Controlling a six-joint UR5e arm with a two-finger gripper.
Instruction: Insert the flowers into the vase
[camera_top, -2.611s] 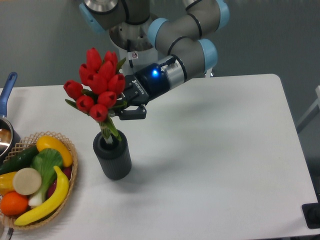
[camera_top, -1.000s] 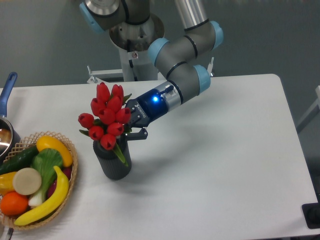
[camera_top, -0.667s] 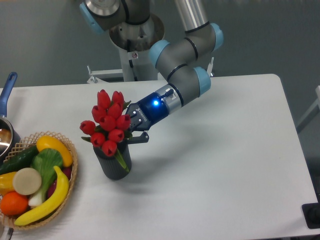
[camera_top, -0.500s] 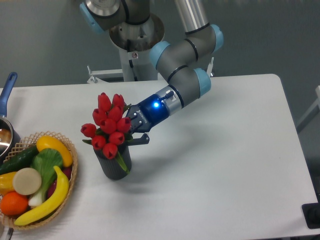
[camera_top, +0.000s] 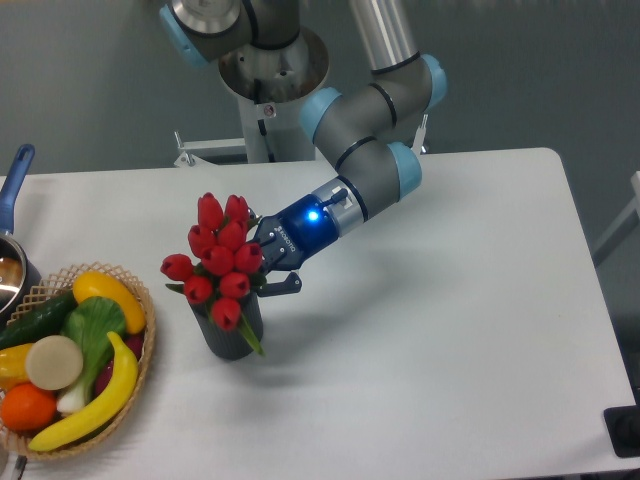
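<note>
Basket: a woven straw fruit basket (camera_top: 140, 335) sits nearest the camera at about 8 o'clock on the white table (camera_top: 440, 330), filled with a yellow banana (camera_top: 100, 395) and other toy produce.
Vase: the short dark grey ribbed cylinder vase (camera_top: 232, 330) stands upright just beside the basket, toward 3 o'clock of it.
Flowers: the tight bunch of glossy red artificial tulip buds with green leaves (camera_top: 220, 258) has its stems down in the vase mouth, and the heads lean toward 11 o'clock.
Gripper: the black two-finger gripper (camera_top: 268, 268) reaches in from 2 o'clock and seems pressed onto the bunch just under the buds, right above the vase rim.
Pot: a blue-handled pot (camera_top: 12, 215) lies at 9 o'clock, partly cut off by the frame edge.
Risk: the bunch looks top-heavy and tilted, so letting go now might tip the vase toward the basket. Pulling away sideways could snag leaves and drag stems out.
</note>
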